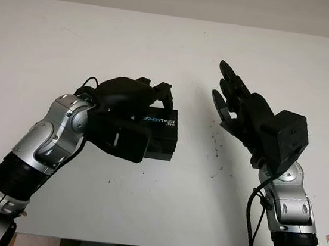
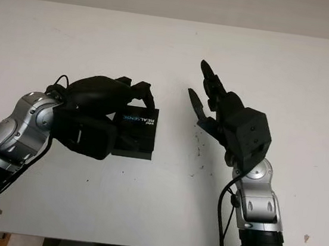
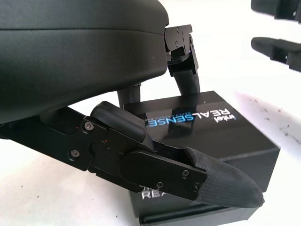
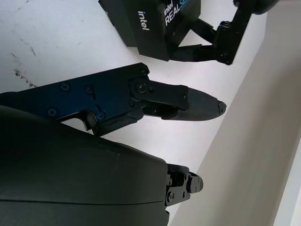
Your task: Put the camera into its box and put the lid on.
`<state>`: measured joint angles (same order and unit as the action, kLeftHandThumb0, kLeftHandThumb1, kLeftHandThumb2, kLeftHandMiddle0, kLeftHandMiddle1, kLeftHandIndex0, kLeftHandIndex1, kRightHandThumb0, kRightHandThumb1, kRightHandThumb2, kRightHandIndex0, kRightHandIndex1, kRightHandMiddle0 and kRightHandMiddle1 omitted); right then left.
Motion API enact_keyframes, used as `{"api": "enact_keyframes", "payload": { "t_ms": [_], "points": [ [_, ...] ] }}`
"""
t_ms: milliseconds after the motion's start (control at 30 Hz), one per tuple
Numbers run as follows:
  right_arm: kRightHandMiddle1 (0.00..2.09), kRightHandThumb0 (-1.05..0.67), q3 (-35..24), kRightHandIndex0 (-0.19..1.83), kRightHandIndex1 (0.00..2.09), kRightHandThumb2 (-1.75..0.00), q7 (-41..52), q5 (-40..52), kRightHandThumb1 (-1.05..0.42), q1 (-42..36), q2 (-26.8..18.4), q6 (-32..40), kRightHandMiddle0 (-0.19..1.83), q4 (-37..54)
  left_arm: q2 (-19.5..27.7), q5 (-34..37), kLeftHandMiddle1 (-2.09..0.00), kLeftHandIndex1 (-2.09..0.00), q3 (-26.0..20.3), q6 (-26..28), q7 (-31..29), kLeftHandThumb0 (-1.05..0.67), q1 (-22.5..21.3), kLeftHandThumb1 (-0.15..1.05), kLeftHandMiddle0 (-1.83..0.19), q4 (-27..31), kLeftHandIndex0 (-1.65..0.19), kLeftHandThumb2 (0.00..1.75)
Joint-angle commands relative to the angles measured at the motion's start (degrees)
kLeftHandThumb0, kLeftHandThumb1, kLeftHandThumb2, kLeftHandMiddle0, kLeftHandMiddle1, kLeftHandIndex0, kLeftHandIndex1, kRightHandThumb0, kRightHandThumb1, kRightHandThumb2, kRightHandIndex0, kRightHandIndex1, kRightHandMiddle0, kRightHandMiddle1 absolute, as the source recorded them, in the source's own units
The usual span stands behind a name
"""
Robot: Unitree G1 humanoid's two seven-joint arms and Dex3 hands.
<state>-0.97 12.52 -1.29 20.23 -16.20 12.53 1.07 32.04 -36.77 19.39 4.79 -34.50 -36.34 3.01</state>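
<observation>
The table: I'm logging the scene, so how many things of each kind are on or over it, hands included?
Black RealSense box: 1, lid on, sitting on the white table.
Robot hands: 2, the left hand curled over the box, the right hand open and raised beside it.
Total: 3

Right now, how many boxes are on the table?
1. The black RealSense box sits on the white table with its lid on, under the left hand, whose fingers curl around it. The right hand is open beside it, apart. The left hand may hide something.
</observation>
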Motion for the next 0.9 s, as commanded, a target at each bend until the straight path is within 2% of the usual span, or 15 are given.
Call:
{"api": "enact_keyframes", "payload": {
  "t_ms": [0, 133, 167, 233, 300, 367, 667, 867],
  "points": [
    [0.05, -0.65, -0.31, 0.02, 0.05, -0.55, -0.14, 0.28, -1.05, -0.47, 0.23, 0.03, 0.02, 0.96, 0.16, -0.09, -2.09, -1.75, -0.86, 0.95, -0.83, -0.22, -0.26, 1.05, -0.41, 2.18, 0.03, 0.26],
    [0.05, -0.65, -0.13, 0.02, 0.05, -0.55, -0.27, 0.29, -1.05, -0.56, 0.38, 0.43, 0.02, 1.39, 0.90, -0.47, -2.09, -1.55, -1.34, 2.82, -2.59, -0.24, -0.32, 1.05, -0.25, 4.64, -0.01, 0.27],
    [0.05, -0.65, -0.02, 0.02, 0.05, -0.55, -0.30, 0.06, -1.05, -0.59, 0.28, 0.48, 0.02, 1.51, 1.09, -0.67, -2.09, -1.57, -1.51, 2.91, -2.54, -0.24, -0.10, 1.05, -0.25, 5.17, -0.02, 0.27],
    [0.06, -0.65, -0.04, 0.02, 0.05, -0.55, -0.30, -0.01, -1.05, -0.61, 0.24, 0.11, 0.02, 1.29, 1.49, -1.09, -2.09, -1.95, -1.82, 2.92, -2.18, -0.25, 0.45, 1.05, -0.28, 6.16, 0.00, 0.26],
    [0.05, -0.65, -0.24, 0.02, 0.05, -0.55, -0.10, 0.40, -1.05, -0.71, 0.31, -0.23, 0.02, 1.07, 1.89, -1.38, -2.09, -2.05, -2.12, 3.18, -2.23, -0.25, 0.81, 1.05, -0.27, 6.99, 0.01, 0.27],
    [0.05, -0.65, -0.35, 0.02, 0.05, -0.55, 0.01, 0.72, -1.05, -0.75, 0.40, -0.16, 0.02, 1.08, 1.70, -1.23, -2.09, -2.09, -2.67, 4.13, -2.20, -0.25, 1.07, 1.05, -0.26, 7.50, 0.03, 0.27],
    [0.06, -0.66, 0.05, 0.02, 0.05, -0.55, -0.41, 0.04, -1.05, -0.55, 0.38, 0.66, 0.03, 1.35, 2.14, 0.33, -2.09, -2.09, -4.15, 1.81, -0.23, -0.24, 1.89, 1.05, -0.43, 7.21, -0.14, 0.26],
    [0.06, -0.65, -0.16, 0.02, 0.05, -0.55, -0.27, 0.38, -1.05, -0.50, 0.39, 0.21, 0.02, 1.13, 2.09, -0.20, -2.09, -2.09, -3.45, 3.12, -2.22, -0.26, 1.69, 1.05, -0.35, 7.82, -0.05, 0.25]
  ]
}}
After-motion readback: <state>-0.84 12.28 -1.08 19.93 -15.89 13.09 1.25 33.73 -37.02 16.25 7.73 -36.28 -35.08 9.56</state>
